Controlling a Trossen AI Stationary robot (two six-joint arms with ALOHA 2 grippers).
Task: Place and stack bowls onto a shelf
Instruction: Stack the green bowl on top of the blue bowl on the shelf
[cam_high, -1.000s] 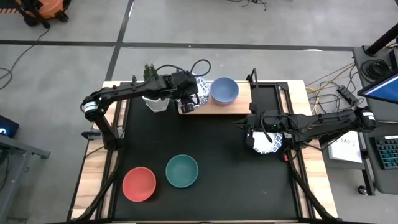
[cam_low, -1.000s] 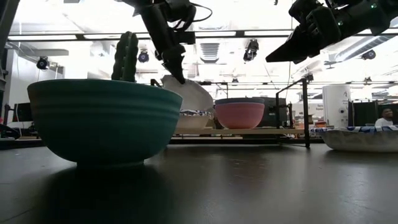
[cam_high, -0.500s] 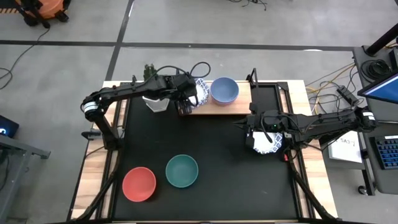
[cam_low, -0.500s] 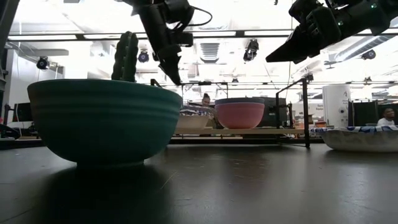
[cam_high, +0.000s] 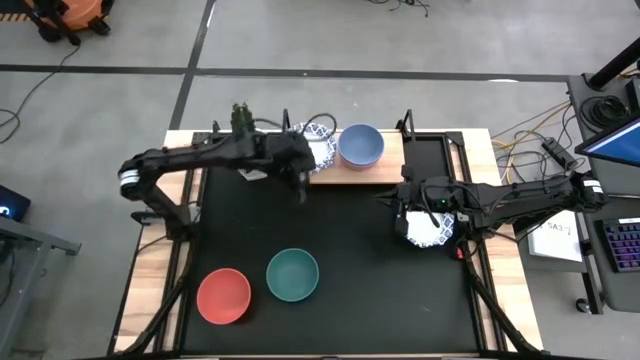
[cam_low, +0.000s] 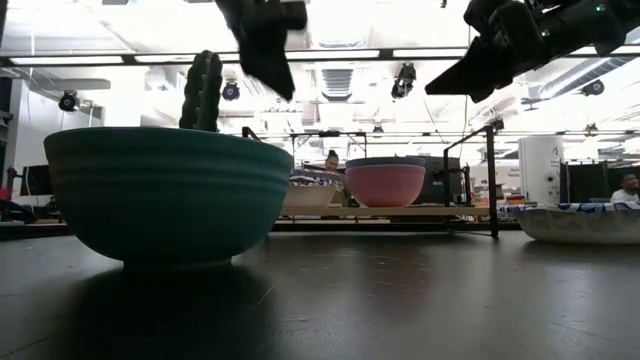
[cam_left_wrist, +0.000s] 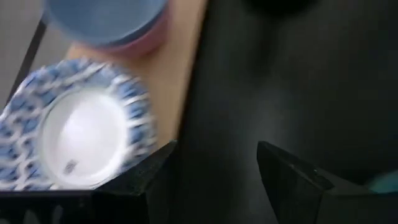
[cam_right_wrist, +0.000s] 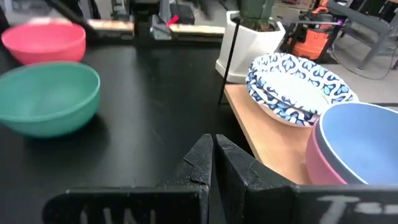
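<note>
Hovering wide-fingered beside the shelf (cam_high: 385, 165), the left end effector (cam_high: 300, 190) faces blue-and-white dish and blue bowl.

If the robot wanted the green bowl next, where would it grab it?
Probably by the rim. The green bowl sits upright and open on the black mat, with wide rounded sides that offer little to pinch. Coming straight down with one finger inside and one outside looks easiest. The edge facing away from the red bowl looks best, since that bowl sits close beside it.
</note>
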